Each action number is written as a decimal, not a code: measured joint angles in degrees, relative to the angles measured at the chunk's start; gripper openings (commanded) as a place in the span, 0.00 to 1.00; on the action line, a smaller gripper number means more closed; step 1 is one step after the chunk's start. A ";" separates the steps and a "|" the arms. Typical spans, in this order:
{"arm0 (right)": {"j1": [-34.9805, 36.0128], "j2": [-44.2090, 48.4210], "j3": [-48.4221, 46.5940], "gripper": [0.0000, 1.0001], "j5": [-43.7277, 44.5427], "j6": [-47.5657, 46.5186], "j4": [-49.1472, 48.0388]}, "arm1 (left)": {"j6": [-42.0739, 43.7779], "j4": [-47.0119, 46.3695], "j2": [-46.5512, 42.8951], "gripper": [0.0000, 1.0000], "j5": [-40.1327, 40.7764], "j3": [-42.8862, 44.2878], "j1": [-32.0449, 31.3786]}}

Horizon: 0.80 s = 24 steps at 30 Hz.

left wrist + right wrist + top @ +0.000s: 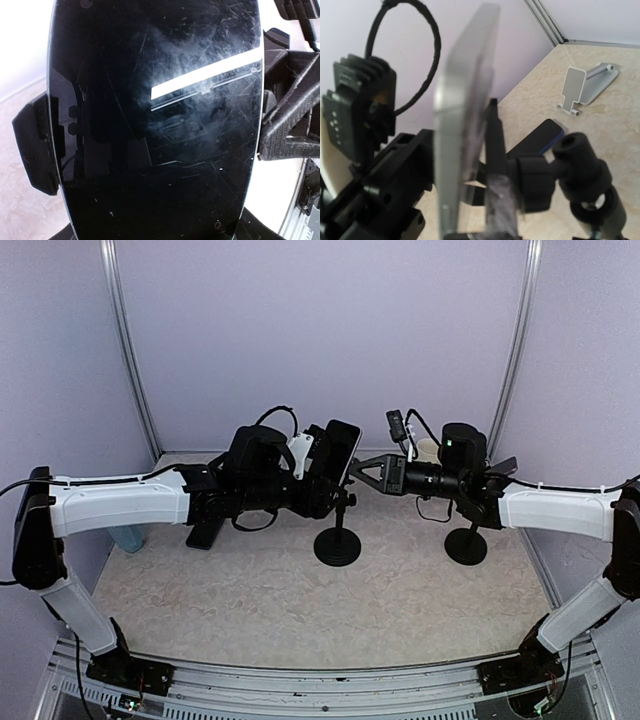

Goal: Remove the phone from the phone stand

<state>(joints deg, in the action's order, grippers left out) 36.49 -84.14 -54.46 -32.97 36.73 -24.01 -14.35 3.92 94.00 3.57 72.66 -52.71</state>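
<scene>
Marble tabletop (300,610): left end effector (323,470) clasps phone (342,448) edges; right end effector (358,471) closed on the phone stand.

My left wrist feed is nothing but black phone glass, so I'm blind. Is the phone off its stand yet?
Observer: No; from the top, the phone sits on the phone stand, with the left gripper closed around it.
Operator: And the right arm?
Observer: The right gripper is closed on the upper part of the phone stand.
Operator: Anything else nearby?
Observer: The right wrist view shows a silver stand lying flat farther back.
</scene>
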 measured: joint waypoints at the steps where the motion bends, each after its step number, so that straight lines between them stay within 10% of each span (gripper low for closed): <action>1: -0.04 0.00 0.00 0.00 -0.04 -0.04 0.02 | 0.00 -0.48 -0.09 0.27 -0.79 -0.24 0.15; 24: -1.01 0.00 0.00 0.00 -1.27 0.17 0.15 | 1.18 -7.61 -1.29 0.25 -15.43 -2.03 -3.30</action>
<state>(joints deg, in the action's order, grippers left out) 35.48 -84.14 -54.46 -34.24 36.91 -23.86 -13.17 -3.68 92.71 -11.86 70.63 -56.01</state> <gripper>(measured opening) 0.236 0.722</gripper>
